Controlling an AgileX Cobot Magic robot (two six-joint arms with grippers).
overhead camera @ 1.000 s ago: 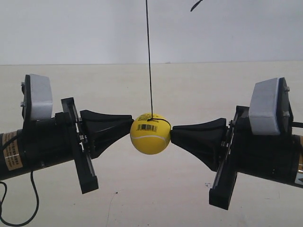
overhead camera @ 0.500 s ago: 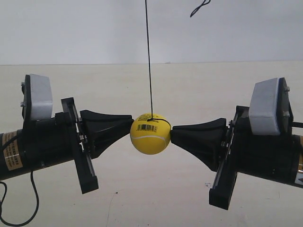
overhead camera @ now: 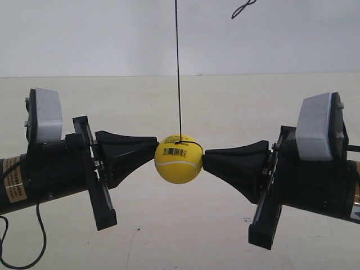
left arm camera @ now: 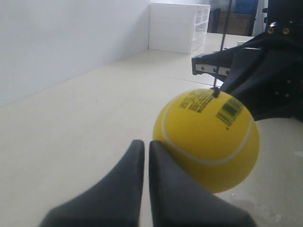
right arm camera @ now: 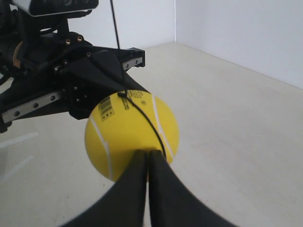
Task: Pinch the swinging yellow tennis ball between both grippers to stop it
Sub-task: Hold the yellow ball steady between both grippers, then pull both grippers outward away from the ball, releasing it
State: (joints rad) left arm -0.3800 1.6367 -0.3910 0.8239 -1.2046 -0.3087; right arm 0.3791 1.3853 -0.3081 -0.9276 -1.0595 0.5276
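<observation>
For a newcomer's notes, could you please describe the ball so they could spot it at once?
Start at the pale surface under the white wall. Above it, two black wedges, the left hand and the right hand, point at each other. Between their tips hangs the tennis ball on a thin black string: the only bright yellow, round thing, with a white seam and barcode.

The tennis ball (overhead camera: 178, 159) is bright yellow with a white curved seam, a small black barcode print and a thin black string (overhead camera: 178, 67) running up from it. The left gripper (left arm camera: 146, 143) and right gripper (right arm camera: 147, 153) have plain matte black jaws. Light grey block (overhead camera: 48, 114) tops each black arm, against a cream surface (overhead camera: 180, 230) and white wall (overhead camera: 112, 34).
</observation>
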